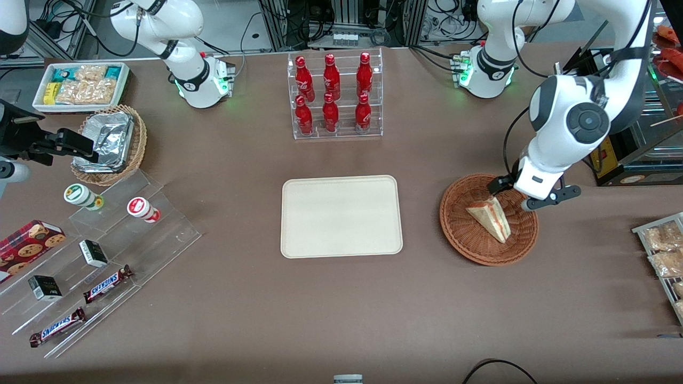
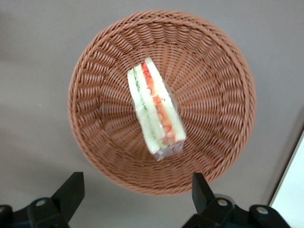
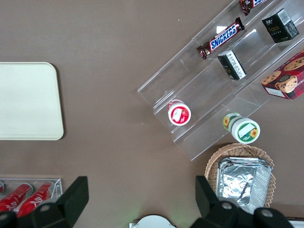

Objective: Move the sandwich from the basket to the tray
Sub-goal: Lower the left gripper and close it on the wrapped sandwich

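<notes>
A: Front view: how far along?
B: Barely begun. The sandwich (image 1: 490,217) lies in the basket (image 1: 464,242) near the desk's working-arm end; the tray (image 1: 341,216) at mid-desk is bare. The gripper (image 1: 515,194) hovers over the basket's rim.
A: Wrist view?
B: Jaws wide open, holding nothing, above the sandwich (image 2: 155,109). Grasp, carry and placing remain.

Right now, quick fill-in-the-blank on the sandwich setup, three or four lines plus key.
1. The sandwich lies in the round wicker ____.
2. The tray holds ____ so far.
3. The gripper hangs above the basket with its fingers ____.
4. The clear rack nearer the arm bases than the tray holds six red ____.

Missing words: basket; nothing; open; bottles
</notes>
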